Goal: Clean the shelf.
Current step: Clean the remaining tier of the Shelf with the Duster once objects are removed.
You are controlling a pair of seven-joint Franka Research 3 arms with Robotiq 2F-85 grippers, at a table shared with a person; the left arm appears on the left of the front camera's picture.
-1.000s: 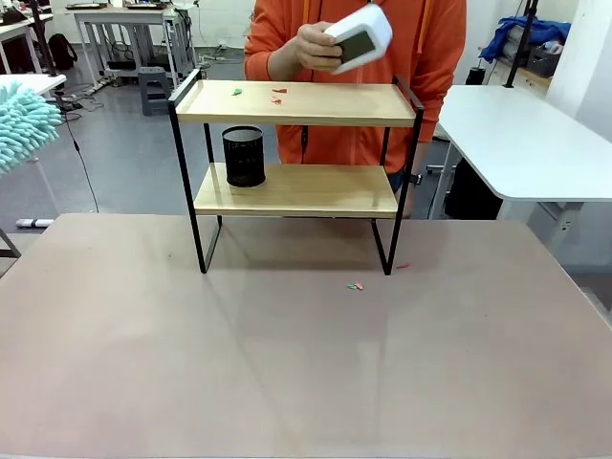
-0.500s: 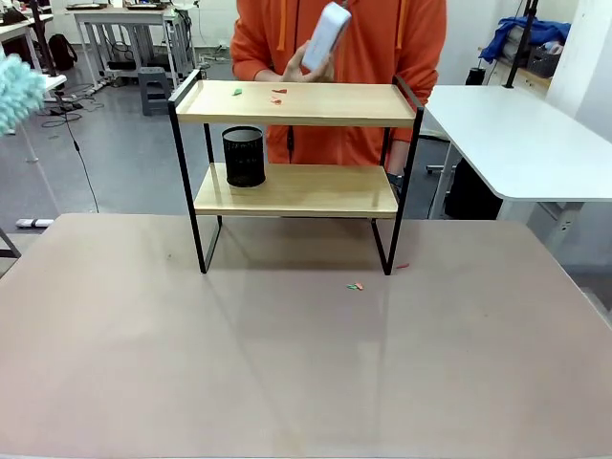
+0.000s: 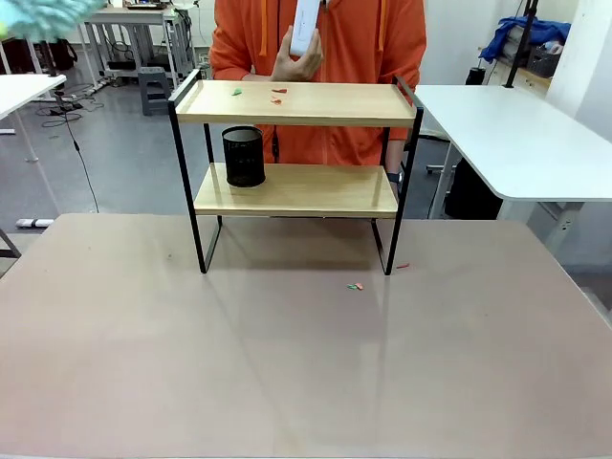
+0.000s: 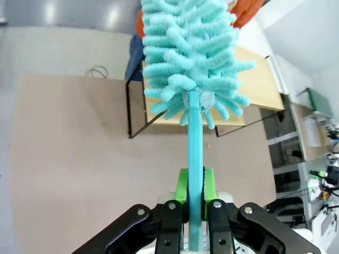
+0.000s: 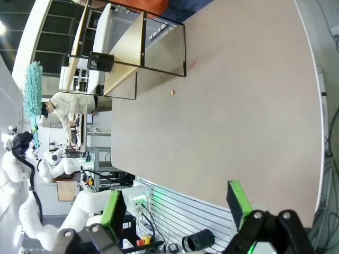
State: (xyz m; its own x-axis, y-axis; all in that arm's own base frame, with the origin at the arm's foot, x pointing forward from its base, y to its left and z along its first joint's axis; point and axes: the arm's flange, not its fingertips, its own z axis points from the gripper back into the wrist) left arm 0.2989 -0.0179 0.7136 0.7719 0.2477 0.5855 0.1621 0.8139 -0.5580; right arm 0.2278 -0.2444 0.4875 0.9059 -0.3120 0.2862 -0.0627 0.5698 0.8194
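The shelf (image 3: 325, 100) stood in the upper middle of the front view, at the far side of the surface (image 3: 287, 373), with its four black legs planted well back from the near edge. A broad stretch of open surface lay between those legs and the bottom of the frame, broken by a few scraps (image 3: 355, 286) just in front of the right front leg. The top board carried more bits (image 3: 277, 94) toward its left half. Black rails rose at both short ends of that board, while its long front edge was open. On the lower board a black cup (image 3: 244, 156) sat at the left end, with bare wood running to its right.

A person in orange stood just behind the shelf, one hand (image 3: 292, 65) above the top board holding a white block (image 3: 304, 27) upright.

In the upper left corner of the front view the duster (image 3: 43, 14) showed, high and well apart from the shelf. In the left wrist view the left gripper (image 4: 195, 186) was clamped tight on the duster's handle, the fluffy head rising up the middle of the frame over the shelf's board below. In the right wrist view the right gripper (image 5: 175, 203) hung with its fingers wide apart and nothing between them, the surface spread above it and the shelf far off in the upper left. A white table (image 3: 516, 134) stood at the right of the front view, apart from the surface.
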